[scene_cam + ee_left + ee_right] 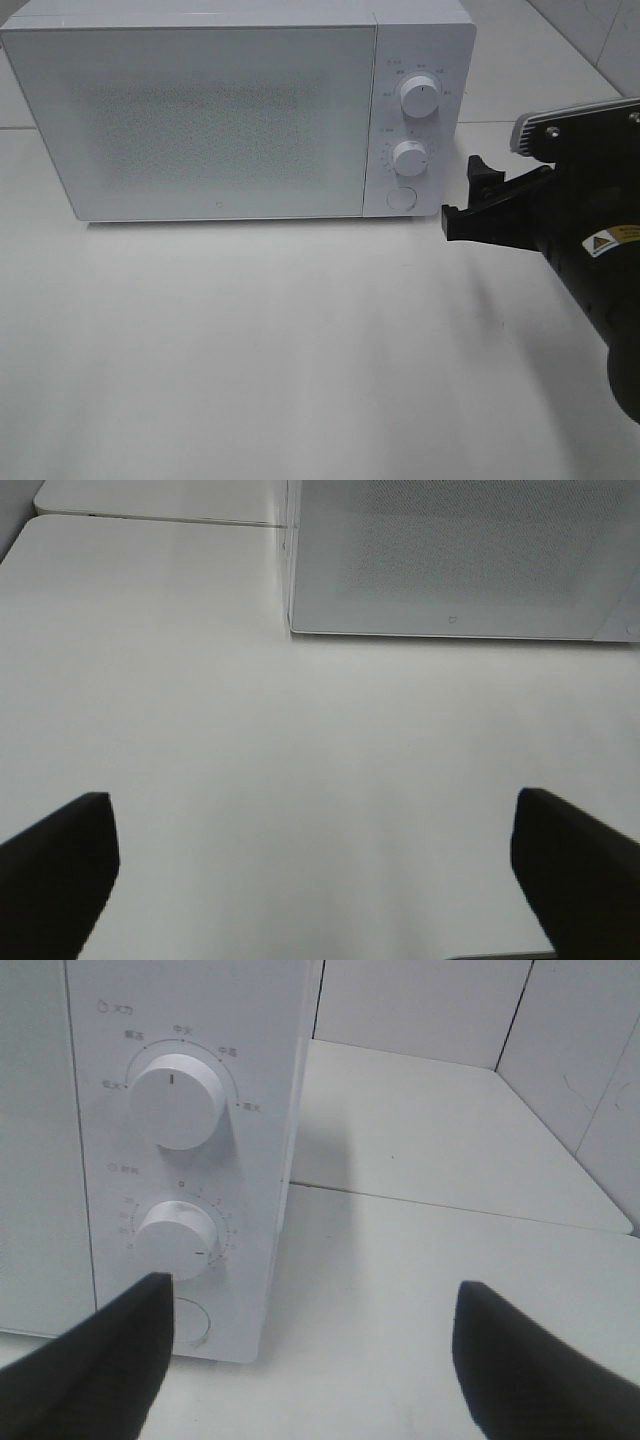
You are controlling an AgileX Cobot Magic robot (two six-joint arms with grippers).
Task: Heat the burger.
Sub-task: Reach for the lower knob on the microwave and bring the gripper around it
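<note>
The burger is out of view in every frame. A white microwave (200, 110) stands at the back of the table with its door shut. My right gripper (465, 195) hovers open just right of the control panel, with nothing between its fingers. In the right wrist view the right gripper (310, 1300) faces the panel's lower right corner, one finger (100, 1360) low in front of the lower knob (178, 1239). The left gripper (312, 805) is wide open and empty above bare table, with the microwave's (450, 560) front ahead of it.
The panel carries an upper knob (420, 97), a lower knob (410, 158) and a round button (400, 198). A white tabletop (300, 350) spreads in front of the microwave. A tiled wall (560, 1030) rises behind on the right.
</note>
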